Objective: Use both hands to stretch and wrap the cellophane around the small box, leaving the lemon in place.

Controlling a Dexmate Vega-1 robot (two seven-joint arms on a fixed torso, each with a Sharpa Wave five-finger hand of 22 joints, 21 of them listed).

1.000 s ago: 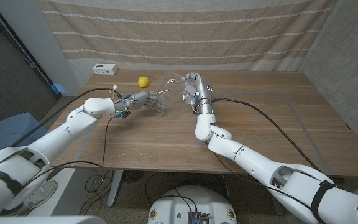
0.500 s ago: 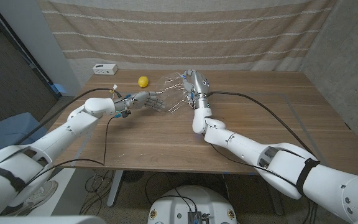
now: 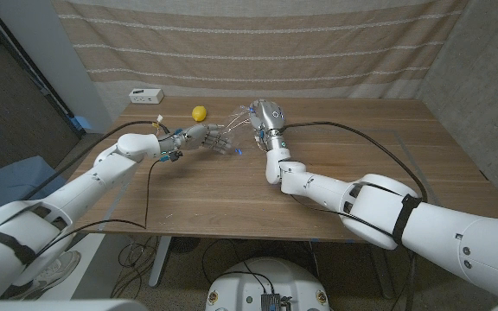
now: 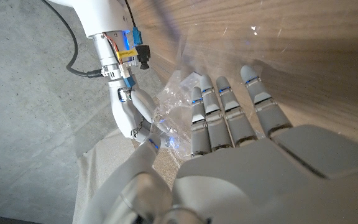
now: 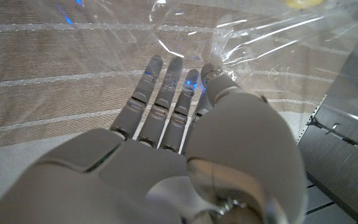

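Crumpled clear cellophane [image 3: 230,131] hangs above the table between my two hands. My left hand [image 3: 202,136] is part open at its left side, fingers stretched into the film [image 4: 174,119]. My right hand [image 3: 266,115] is raised higher and pinches the other side between thumb and fingers [image 5: 211,70]. In the left wrist view my right hand [image 4: 129,115] sits just beyond my left hand [image 4: 229,130], with the film between them. The yellow lemon [image 3: 199,112] lies on the table behind my left hand, and its edge [image 5: 300,2] shows through the film. I cannot make out the small box inside the bunched film.
A white device [image 3: 145,95] sits at the table's [image 3: 232,190] far left corner. A striped curtain [image 3: 258,43] hangs behind the table. Black cables [image 3: 353,130] run from both wrists across the wood. Bare wood spreads in front and to the right.
My right hand has come down a little, shifted sideways and turned. The cellophane between my hands looks more bunched. The left hand has barely moved.
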